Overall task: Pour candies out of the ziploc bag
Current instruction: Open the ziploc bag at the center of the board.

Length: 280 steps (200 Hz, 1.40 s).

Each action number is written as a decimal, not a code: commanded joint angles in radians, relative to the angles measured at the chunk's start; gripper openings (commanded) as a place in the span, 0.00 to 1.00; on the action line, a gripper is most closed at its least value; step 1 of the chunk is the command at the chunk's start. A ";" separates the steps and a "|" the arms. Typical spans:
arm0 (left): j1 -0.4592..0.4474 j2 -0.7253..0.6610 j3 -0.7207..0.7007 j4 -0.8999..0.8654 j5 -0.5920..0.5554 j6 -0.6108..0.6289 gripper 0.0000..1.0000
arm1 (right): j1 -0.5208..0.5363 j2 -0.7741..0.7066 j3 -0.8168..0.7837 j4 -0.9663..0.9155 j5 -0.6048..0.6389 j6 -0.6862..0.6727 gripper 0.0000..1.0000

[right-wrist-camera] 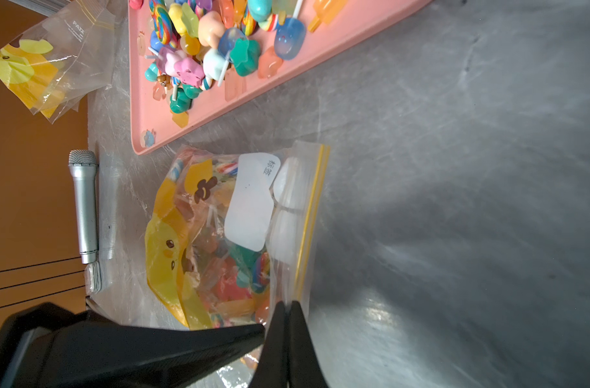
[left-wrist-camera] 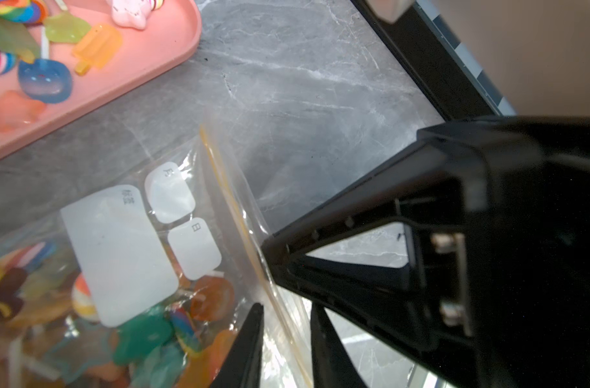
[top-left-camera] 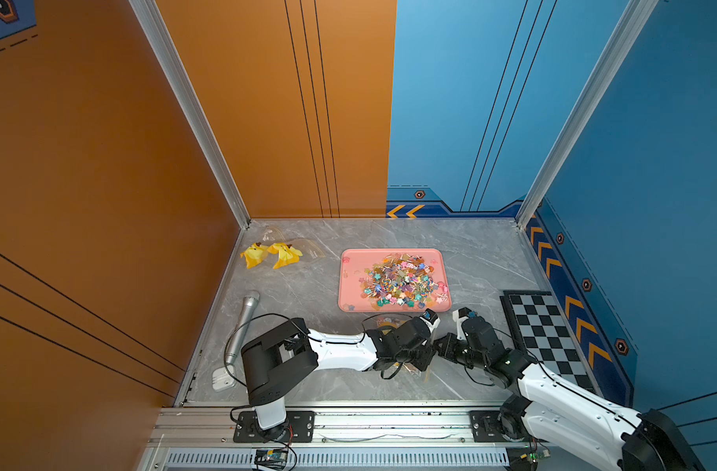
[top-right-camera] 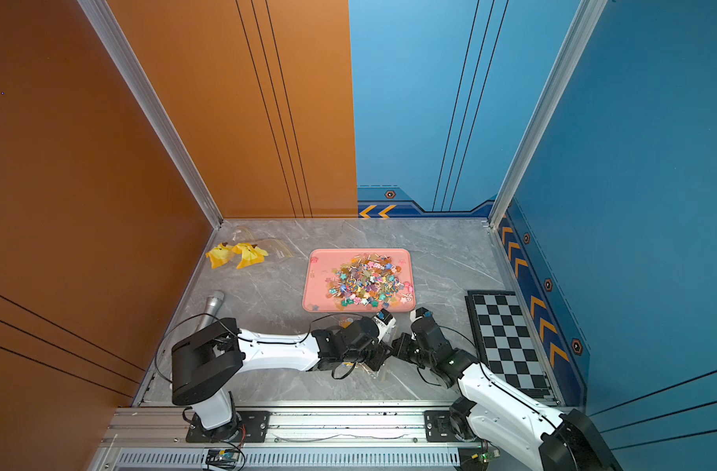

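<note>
Ideally, with the right tool (right-wrist-camera: pixel 288 304) pinching the lip of the ziploc bag (right-wrist-camera: pixel 219 235) lying on the desk (right-wrist-camera: pixel 421 201) beside the tray (right-wrist-camera: pixel 142 100), the left tool (left-wrist-camera: pixel 285 307), slightly spread astride that lip, should clamp only the opposite film.

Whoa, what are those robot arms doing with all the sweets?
Both arms are working on a ziploc bag full of candies, which lies on the table beside the pink tray. The right gripper is pinched shut on the bag's zipper edge. The left gripper has its fingers open on either side of that edge. Lots of candies are already heaped on the tray.
</note>
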 commanded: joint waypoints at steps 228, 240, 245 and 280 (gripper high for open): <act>0.021 0.023 -0.042 0.042 0.017 -0.031 0.06 | 0.005 -0.020 0.007 -0.037 -0.010 -0.010 0.00; 0.021 0.023 -0.042 0.041 0.018 -0.032 0.06 | 0.005 -0.016 0.007 -0.036 -0.010 -0.011 0.00; 0.021 0.023 -0.045 0.041 0.018 -0.033 0.06 | 0.005 -0.014 0.007 -0.035 -0.010 -0.011 0.00; 0.022 0.026 -0.041 0.042 0.019 -0.033 0.06 | 0.005 -0.004 0.013 -0.036 -0.007 -0.017 0.00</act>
